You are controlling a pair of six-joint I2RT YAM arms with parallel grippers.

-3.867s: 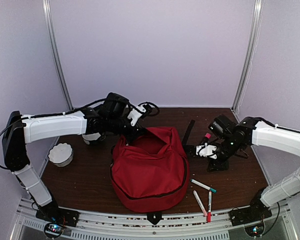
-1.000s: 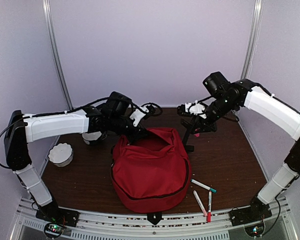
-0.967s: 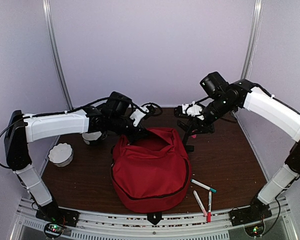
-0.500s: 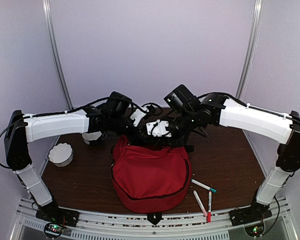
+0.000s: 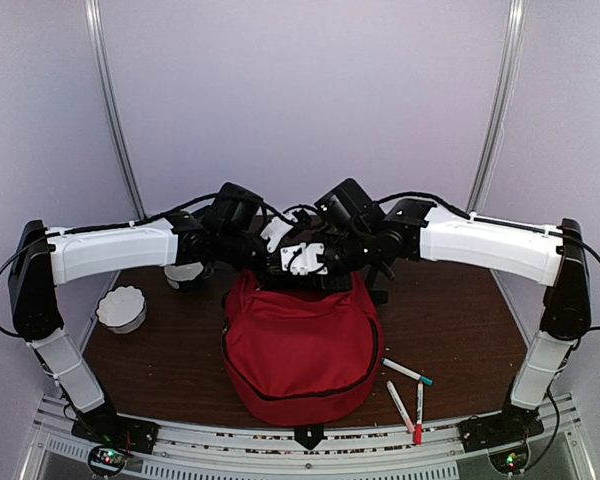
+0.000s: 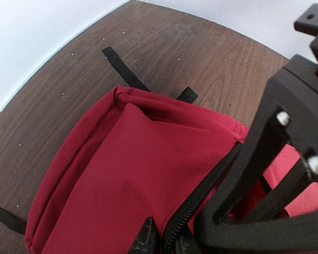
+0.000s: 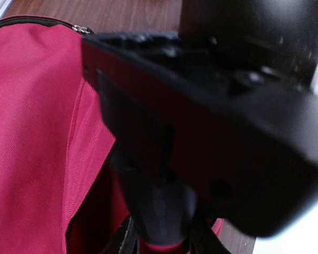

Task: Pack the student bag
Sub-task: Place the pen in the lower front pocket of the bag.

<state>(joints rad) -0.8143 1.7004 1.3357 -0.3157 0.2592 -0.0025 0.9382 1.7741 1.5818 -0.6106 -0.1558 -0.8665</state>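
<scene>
The student bag (image 5: 300, 340) is a big red backpack lying mid-table with its mouth facing the back. My left gripper (image 5: 270, 268) is shut on the black zipper edge (image 6: 212, 182) of the bag (image 6: 122, 174) and holds the mouth up; its fingertips (image 6: 148, 239) pinch the rim. My right gripper (image 5: 295, 272) hangs over the opening, close against the left one. In the right wrist view a dark grey marker with a pink end (image 7: 161, 211) sits between the right gripper's (image 7: 161, 238) two fingers, which lie against both its sides, above the bag's red cloth (image 7: 32, 132).
Three loose markers lie at the front right: a teal-capped one (image 5: 407, 372) and two white ones with red caps (image 5: 418, 413). A white bowl (image 5: 121, 308) stands at the left. A black strap (image 6: 122, 69) trails behind the bag.
My right arm swung left from the back right until its gripper came over the bag's mouth beside the left gripper. The left arm and the bag stayed put.
</scene>
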